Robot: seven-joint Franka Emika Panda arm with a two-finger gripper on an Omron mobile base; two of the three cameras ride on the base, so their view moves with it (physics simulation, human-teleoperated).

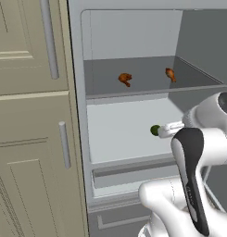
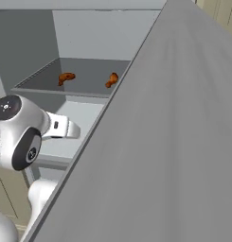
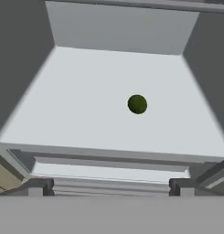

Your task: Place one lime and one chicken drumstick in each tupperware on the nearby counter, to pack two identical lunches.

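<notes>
- Gripper [image 3: 109, 186] at the mouth of an open fridge [image 1: 78, 92], fingers spread wide apart and holding nothing — both dark tips low in the hand view.
- Lime [image 3: 137, 104] alone on the white lower shelf [image 3: 86, 100], ahead of the fingers and clear of them.
- Two chicken drumsticks [image 1: 125, 79] [image 1: 170, 74] on the grey upper shelf [image 1: 105, 81], well apart — one left, one right.
- Beige panelled cabinets [image 1: 27, 139] with silver bar handles stand left of the fridge.
</notes>
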